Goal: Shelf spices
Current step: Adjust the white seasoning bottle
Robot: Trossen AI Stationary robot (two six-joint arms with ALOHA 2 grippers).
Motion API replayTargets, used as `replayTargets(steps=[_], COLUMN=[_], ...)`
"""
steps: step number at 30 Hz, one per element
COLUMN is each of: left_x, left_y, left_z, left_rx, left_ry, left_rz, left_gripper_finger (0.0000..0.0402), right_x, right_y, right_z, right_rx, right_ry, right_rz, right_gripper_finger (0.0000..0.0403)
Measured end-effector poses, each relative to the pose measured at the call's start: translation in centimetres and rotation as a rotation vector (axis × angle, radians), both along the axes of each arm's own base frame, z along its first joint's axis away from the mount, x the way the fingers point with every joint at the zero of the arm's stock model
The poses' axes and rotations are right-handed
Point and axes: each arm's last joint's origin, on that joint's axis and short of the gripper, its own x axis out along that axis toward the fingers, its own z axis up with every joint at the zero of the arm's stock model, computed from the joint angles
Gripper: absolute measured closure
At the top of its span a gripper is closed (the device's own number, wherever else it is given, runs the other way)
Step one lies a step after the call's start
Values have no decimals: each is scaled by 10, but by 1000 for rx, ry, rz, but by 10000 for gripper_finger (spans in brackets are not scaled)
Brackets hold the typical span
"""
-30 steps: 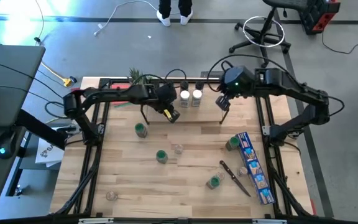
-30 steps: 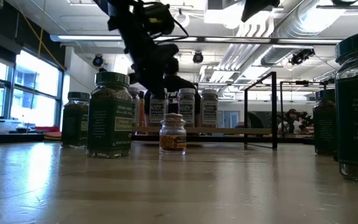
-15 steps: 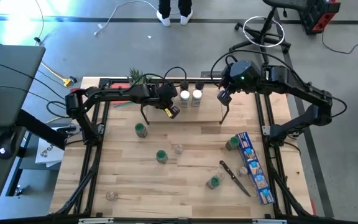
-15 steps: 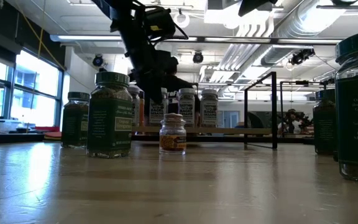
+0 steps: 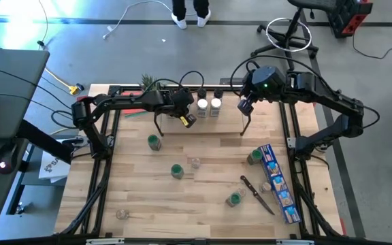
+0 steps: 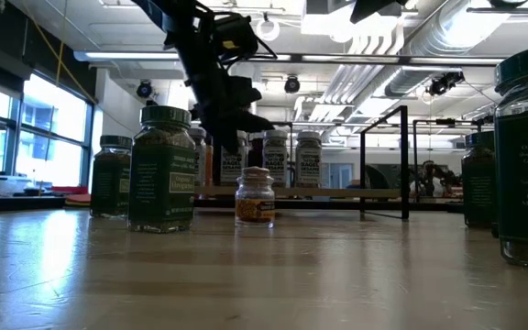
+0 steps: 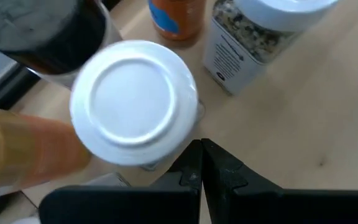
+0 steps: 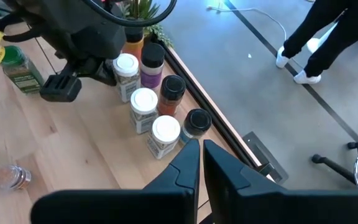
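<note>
Several spice jars stand in a row on the shelf at the table's far edge, among them white-capped ones and black-capped ones. My left gripper is shut, its tips right beside a white-capped jar there. My right gripper hangs shut and empty above the shelf's right end. Green-capped jars and a clear jar stand on their bases on the table. My left gripper's shut fingertips point slanting down at the side of the white-capped jar just under its cap. Whether they touch it I cannot tell. The jar stands upright on the shelf board.
A long blue box and a black-handled utensil lie at the right. One more green-capped jar stands by the box, a clear jar near the front left. A person's legs show beyond the far edge.
My left gripper has shifted a little toward the far edge along the jar row and turned its wrist, staying shut. My right gripper has tipped slightly, staying shut and in place.
</note>
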Motion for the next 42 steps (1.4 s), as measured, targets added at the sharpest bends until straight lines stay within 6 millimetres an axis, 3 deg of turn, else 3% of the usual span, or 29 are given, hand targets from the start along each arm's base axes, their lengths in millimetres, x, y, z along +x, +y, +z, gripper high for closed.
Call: replayTargets(steps=[5,8,11,24,42], left_x=[-15,-33,-42,-29,-31], left_y=[-21,-32,-29,-8,6], left_z=[26,32,29,6,4], left_rx=[-93,-108,-50,-59,16], left_ry=[-36,72,176,202,237], left_rz=[-42,-18,5,8,-5], left_gripper_finger=[401,401,401,401,401], right_x=[0,0,0,2,3], right_y=[0,0,0,0,0], right_z=[0,0,0,1,2], right_rx=[8,1,-10,-31,-49], right_ry=[-1,5,14,8,9], right_rz=[9,19,30,46,61], right_gripper_finger=[389,389,389,389,389])
